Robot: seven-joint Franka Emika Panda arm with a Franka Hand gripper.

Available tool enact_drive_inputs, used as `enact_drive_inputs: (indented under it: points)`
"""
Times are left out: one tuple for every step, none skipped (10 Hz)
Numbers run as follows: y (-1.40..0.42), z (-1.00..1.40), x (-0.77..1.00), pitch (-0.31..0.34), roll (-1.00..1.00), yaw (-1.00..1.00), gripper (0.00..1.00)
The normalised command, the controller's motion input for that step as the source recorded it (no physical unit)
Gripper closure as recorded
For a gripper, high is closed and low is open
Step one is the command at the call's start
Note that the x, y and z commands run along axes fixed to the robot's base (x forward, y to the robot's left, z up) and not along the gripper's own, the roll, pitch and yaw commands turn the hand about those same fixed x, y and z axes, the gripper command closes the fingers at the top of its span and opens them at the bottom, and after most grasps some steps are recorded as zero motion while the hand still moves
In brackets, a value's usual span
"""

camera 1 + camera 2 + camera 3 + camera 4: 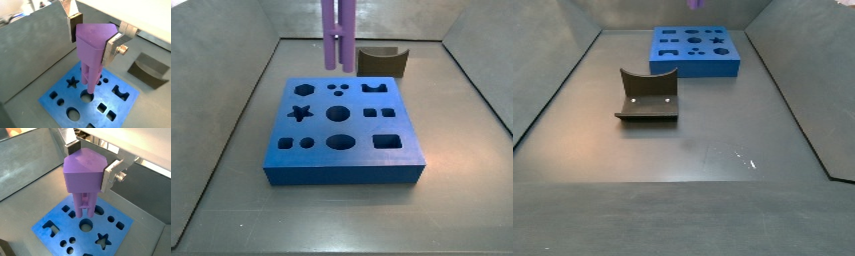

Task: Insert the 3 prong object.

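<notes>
My gripper (pixel 94 41) is shut on the purple 3 prong object (pixel 91 50), clamping its wide head between the silver fingers (pixel 113 45); it shows the same in both wrist views, with the gripper (pixel 87 167) round the object (pixel 83 180). The prongs hang down above the blue block (pixel 93 102) of shaped holes, over its middle near the three small round holes (pixel 85 213). In a side view the prongs (pixel 338 35) hang clear above the block's (pixel 342 125) far edge; the gripper is out of that frame. In the far side view only the prong tips (pixel 695 4) show above the block (pixel 695 50).
The dark fixture (pixel 647 95) stands on the floor apart from the block, also seen in a side view (pixel 382 62) and a wrist view (pixel 148 70). Grey walls (pixel 27 163) enclose the bin floor. The block has star, round and square holes.
</notes>
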Motion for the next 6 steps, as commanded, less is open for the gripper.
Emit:
enact_drive_inputs:
  points:
    - [0.17,-0.6,0.0,0.05,0.09,-0.88,1.0]
    - [0.17,-0.64,0.0,0.074,0.1,-0.87,1.0]
    - [0.14,-0.65,0.0,0.076,0.09,-0.92,1.0]
    - [0.14,-0.65,0.0,0.067,0.07,-0.94,1.0]
    - [0.25,-0.61,0.0,0.051,0.07,-0.82,1.0]
    - [0.5,-0.36,0.08,0.009,0.0,-0.56,1.0]
